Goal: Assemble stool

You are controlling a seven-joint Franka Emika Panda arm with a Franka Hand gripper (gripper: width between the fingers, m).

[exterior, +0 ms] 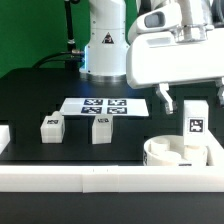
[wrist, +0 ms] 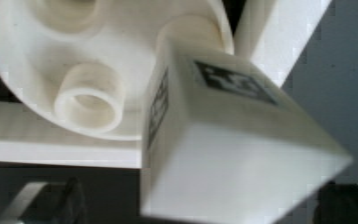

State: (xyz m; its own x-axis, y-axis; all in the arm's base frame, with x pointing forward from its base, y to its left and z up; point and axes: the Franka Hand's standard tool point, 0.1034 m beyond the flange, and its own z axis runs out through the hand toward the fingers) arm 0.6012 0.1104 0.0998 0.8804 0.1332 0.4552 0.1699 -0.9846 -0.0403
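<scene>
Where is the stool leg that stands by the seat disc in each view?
Exterior view: the leg stands upright at the exterior view's right, right at the seat disc.
Wrist view: the leg is close up and fills much of the picture, overlapping the seat disc behind it.
Shared landmark: the round seat disc, next to the leg in both views.

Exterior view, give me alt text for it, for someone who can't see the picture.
A white robot arm's open end effector hovers around a tagged white leg standing upright on the round stool seat, at the exterior view's right. On the black table, two more legs sit near the marker board.
</scene>
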